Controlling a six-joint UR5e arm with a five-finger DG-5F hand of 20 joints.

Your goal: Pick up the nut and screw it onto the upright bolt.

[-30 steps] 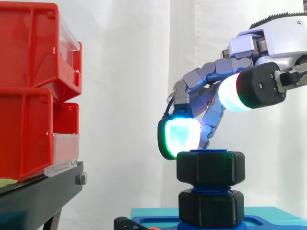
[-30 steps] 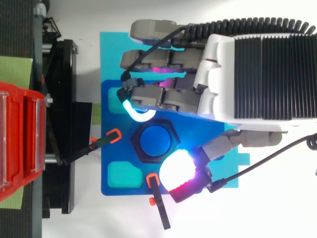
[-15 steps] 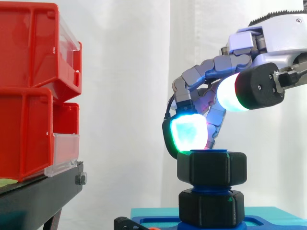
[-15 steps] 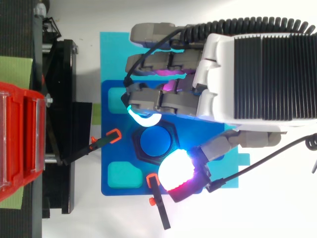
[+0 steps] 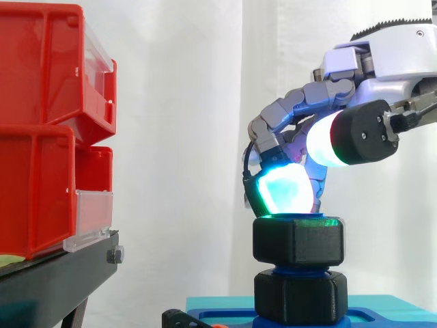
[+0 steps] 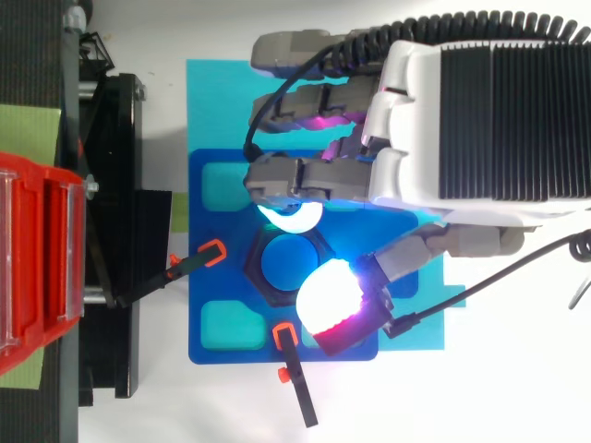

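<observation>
Far left of the side view: red bins [image 5: 37,102] stacked on the black stand [image 5: 61,273], a clear flap [image 5: 92,219] hanging at the lower bin's front. Top view, same left edge: the bins run off the frame over that stand.

Moving right in the top view, a cyan mat [image 6: 217,101] lies beside the stand, and a blue plate [image 6: 208,221] sits on it. Two black clamps with orange tips grip the plate. One [image 6: 214,251] comes in from the left. The other [image 6: 294,369] comes in from the lower edge.

Centre now, and here is the nut [image 5: 298,240]. It is black and six-sided, and it is already on the upright blue bolt [image 6: 284,265]. The bolt's round top shows inside the nut's ring from above. In the side view the nut rides high on the bolt, with a sliver of blue thread between it and the black hex base [image 5: 298,297] on the plate below.

Right of centre, the hand [image 6: 480,101] reaches in from the right edge, its fingers curled down over the nut. One fingertip [image 5: 283,191] glows cyan-green and sits right on the nut's top rim, on the far-left side. The thumb pad [image 5: 326,140] glows white and hangs above the nut's top without touching it. From above it overlaps the nut's lower-right corner. So the fingers are curled with nothing clamped between them: one pad rests on the nut and there is no grip round it.
</observation>
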